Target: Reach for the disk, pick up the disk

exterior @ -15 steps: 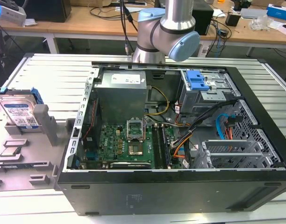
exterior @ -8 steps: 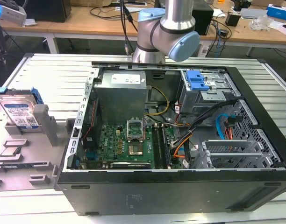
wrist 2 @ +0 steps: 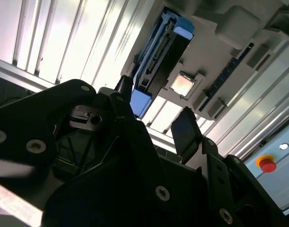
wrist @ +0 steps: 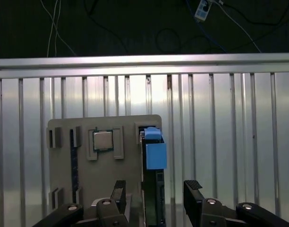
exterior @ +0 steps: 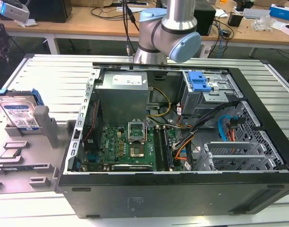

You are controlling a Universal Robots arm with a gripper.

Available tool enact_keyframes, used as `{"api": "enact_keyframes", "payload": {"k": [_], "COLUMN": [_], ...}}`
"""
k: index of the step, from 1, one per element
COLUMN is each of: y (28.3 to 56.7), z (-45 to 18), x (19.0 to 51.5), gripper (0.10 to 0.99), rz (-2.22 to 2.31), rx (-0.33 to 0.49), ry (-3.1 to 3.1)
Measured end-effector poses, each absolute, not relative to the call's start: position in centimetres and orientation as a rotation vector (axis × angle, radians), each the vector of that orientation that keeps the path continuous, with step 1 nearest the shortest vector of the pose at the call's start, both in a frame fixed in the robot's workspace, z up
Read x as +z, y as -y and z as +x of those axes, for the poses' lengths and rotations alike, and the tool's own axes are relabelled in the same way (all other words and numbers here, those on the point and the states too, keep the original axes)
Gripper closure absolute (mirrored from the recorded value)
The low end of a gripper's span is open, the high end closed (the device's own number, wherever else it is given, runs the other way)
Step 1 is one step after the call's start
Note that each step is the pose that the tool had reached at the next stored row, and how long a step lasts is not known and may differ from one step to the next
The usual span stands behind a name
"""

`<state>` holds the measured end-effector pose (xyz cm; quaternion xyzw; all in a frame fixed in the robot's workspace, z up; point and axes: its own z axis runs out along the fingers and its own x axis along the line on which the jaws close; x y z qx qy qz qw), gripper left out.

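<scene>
Judging by how things lie, the task is at its first step: the reach is under way and the pick-up is not yet done. The disk stands on edge in a slot of a grey fixture tray at the exterior view's left. The tray sits on the slatted metal table, just beside the open computer case and outside it. The arm rises behind the case at the top of the exterior view. In the first wrist view the gripper looks down on the tray with its jaws apart and nothing between the pads. The disk shows edge-on, with its blue carrier frame toward the camera, and lies along the line that runs through the gap between the two black fingers. A processor chip sits in a neighbouring pocket of the tray, off to one side of that line. The second wrist view agrees: the disk lies beyond the fingertips, apart from them, with no contact showing. So the alignment over the disk's narrow edge looks largely achieved. What remains, as far as these views show, is the rest of the approach, the closing of the jaws and the lift out of the slot.
</scene>
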<state>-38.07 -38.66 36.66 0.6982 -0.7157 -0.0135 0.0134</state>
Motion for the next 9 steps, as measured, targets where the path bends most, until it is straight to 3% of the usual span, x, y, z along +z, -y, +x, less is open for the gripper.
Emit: {"api": "enact_keyframes", "payload": {"k": [9], "y": [38.6], "z": [-38.1], "x": [35.4], "gripper": [0.482], "rz": [2.175], "rx": [-0.042], "ry": [2.229]}}
